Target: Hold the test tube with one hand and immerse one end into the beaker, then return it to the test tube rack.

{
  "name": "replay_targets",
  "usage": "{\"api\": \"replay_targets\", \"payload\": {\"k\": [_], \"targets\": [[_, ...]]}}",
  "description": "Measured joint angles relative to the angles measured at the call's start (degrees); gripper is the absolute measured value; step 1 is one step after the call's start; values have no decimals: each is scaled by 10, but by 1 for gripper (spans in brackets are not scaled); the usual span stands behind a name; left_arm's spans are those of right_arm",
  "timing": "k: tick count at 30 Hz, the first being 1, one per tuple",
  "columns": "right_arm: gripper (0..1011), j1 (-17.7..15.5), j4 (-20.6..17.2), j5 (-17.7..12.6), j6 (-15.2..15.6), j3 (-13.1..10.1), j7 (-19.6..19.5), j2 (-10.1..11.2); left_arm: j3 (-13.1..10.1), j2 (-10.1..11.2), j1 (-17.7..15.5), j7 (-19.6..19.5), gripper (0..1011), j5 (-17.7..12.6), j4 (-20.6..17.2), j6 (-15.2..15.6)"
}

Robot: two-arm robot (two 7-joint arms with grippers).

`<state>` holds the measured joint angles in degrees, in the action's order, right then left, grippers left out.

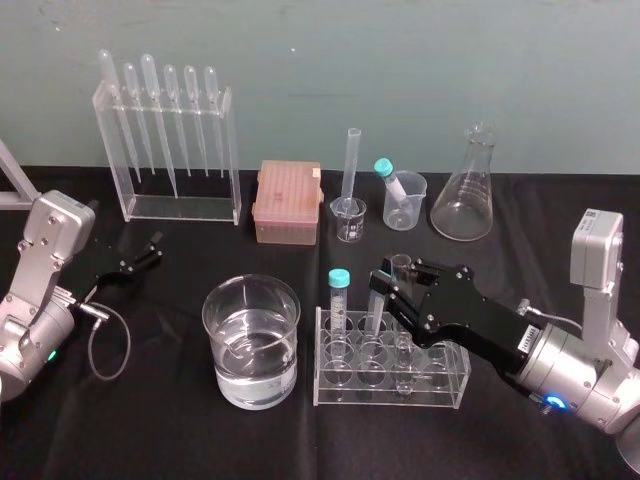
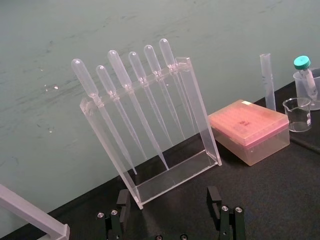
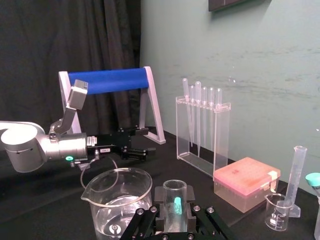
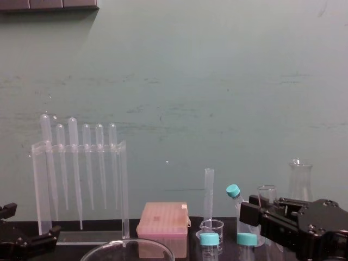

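Right tool (image 1: 400, 274) straddles the test tube (image 3: 174, 190) in its rack (image 1: 340, 390), grip closed on it; left tool (image 1: 152, 252) idles wide. Oblique lifting could jam glass.

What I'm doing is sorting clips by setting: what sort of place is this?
Likely a laboratory bench: a rack of pipettes, a conical flask and the test tube rack, where the right gripper holds the test tube; the left gripper rests far left.
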<state>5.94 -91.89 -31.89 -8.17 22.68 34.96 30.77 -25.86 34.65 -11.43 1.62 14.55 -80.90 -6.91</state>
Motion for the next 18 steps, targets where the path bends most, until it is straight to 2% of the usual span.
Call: {"api": "replay_targets", "payload": {"k": [6, 18], "targets": [[224, 3, 5, 0, 9, 2, -3, -2, 0, 0, 0, 0, 1000, 0, 0, 0], [224, 2, 4, 1, 7, 2, -4, -2, 0, 0, 0, 0, 1000, 0, 0, 0]]}}
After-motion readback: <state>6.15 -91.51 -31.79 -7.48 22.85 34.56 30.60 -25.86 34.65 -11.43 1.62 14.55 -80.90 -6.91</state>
